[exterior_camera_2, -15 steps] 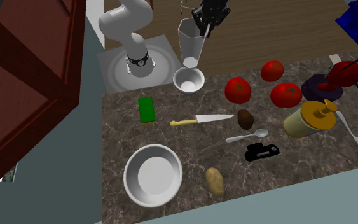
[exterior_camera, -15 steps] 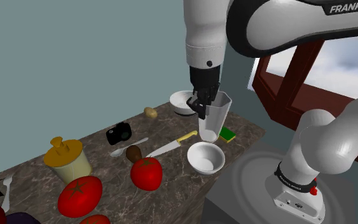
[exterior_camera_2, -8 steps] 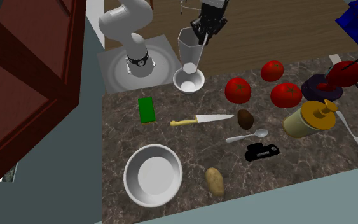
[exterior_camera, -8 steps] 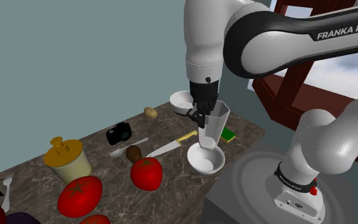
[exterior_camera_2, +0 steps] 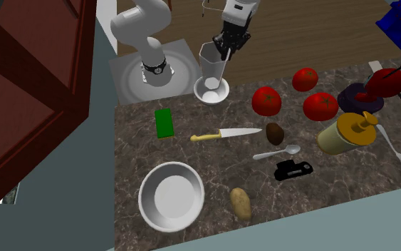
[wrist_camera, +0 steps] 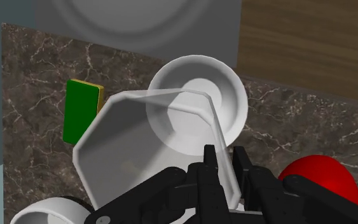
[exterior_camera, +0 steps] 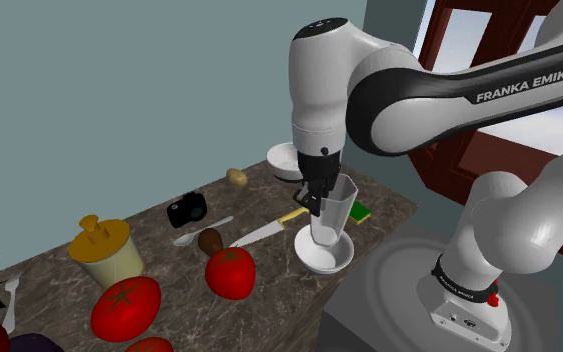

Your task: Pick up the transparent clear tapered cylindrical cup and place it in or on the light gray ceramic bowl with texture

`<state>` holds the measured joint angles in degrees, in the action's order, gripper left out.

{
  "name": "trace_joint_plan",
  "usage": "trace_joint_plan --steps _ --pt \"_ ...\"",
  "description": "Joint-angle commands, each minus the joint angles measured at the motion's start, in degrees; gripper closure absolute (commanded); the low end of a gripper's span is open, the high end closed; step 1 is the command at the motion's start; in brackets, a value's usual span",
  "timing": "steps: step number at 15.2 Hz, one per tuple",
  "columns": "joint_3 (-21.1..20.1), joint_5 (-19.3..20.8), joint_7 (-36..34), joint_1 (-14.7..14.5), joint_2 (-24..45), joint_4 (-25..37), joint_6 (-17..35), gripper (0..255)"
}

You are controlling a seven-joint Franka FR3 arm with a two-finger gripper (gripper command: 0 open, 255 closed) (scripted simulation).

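Black gripper (exterior_camera: 319, 197) clamped on rim wall of clear tapered cup (exterior_camera: 333, 215). Cup upright, base down inside small light grey bowl (exterior_camera: 341, 260). Risk: tall cup on curved bowl floor may topple at release.

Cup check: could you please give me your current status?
Pincer shut on cup rim. Cup upright, base inside small bowl. Knife beside bowl, not touching.

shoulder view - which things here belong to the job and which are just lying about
Job in hand:
gripper, shut on the cup's rim
clear cup
small white bowl right under the cup

Lying about:
knife
green block
tomatoes
potato
large bowl
black camera
spoon
yellow bottle
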<state>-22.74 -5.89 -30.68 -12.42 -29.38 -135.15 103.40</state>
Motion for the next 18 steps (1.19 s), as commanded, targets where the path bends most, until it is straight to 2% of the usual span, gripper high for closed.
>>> trace_joint_plan --steps 1,5,13,14,18 --pt "-0.2 -0.1 -0.1 0.0 0.2 -1.2 1.5 255" --pt "-0.7 -0.2 -0.4 -0.1 0.8 -3.7 4.5 255" --pt "-0.7 -0.2 -0.4 -0.1 0.8 -3.7 4.5 255" --pt "-0.7 -0.2 -0.4 -0.1 0.8 -3.7 4.5 0" --pt "-0.7 -0.2 -0.4 -0.1 0.8 -3.7 4.5 0"
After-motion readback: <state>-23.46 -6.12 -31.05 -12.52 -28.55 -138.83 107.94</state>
